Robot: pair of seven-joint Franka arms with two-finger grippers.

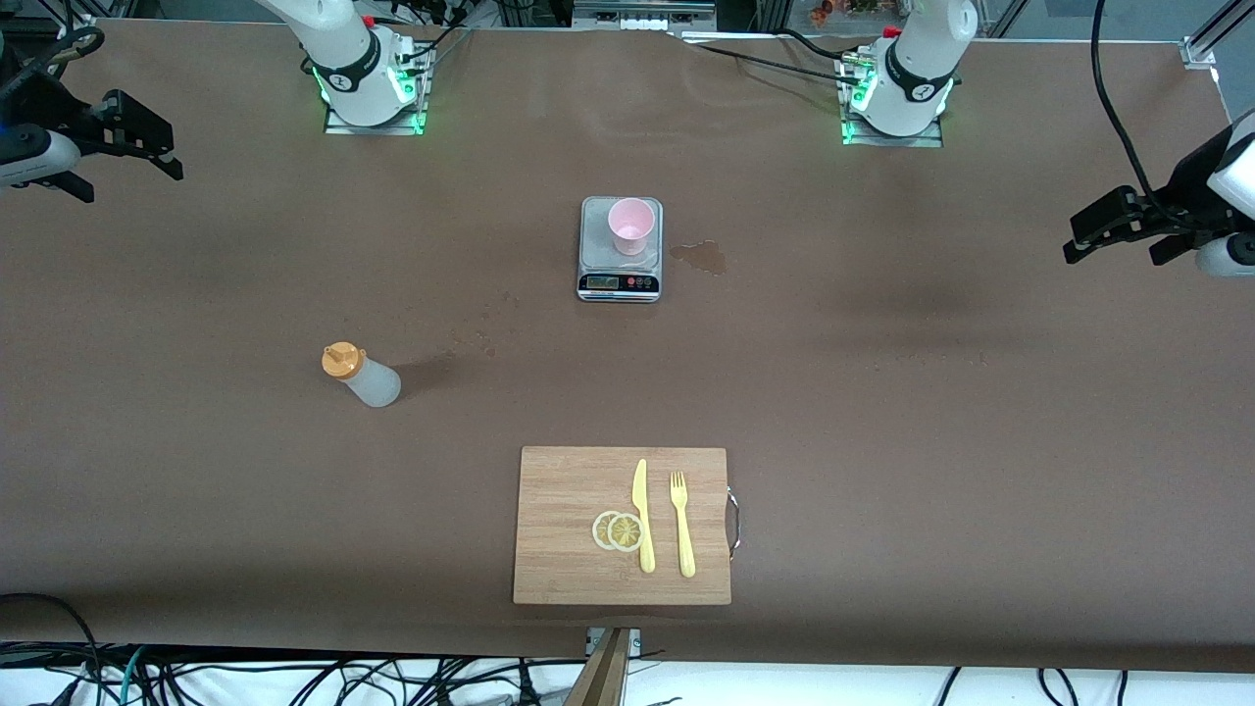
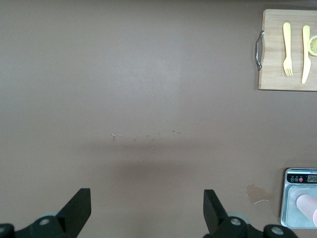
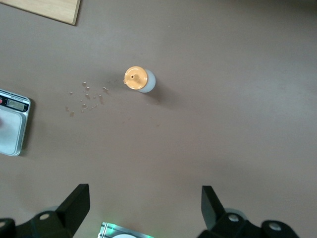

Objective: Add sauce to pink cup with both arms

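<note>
Matte brown table [image 1: 882, 392], tapered pink cup [image 1: 630, 226] on steel scale [image 1: 620, 249], both tools [image 2: 147, 208] [image 3: 145, 206] spread wide.

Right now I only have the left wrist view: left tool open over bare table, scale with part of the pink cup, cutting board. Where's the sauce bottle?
Observer: The sauce bottle stands upright on the table, toward the right arm's end, nearer to the front camera than the scale.
Operator: Cap on?
Observer: Yes, its orange nozzle cap is on.
Operator: Right tool?
Observer: The right tool is open and empty, up over the right arm's end of the table, not over the bottle.
</note>
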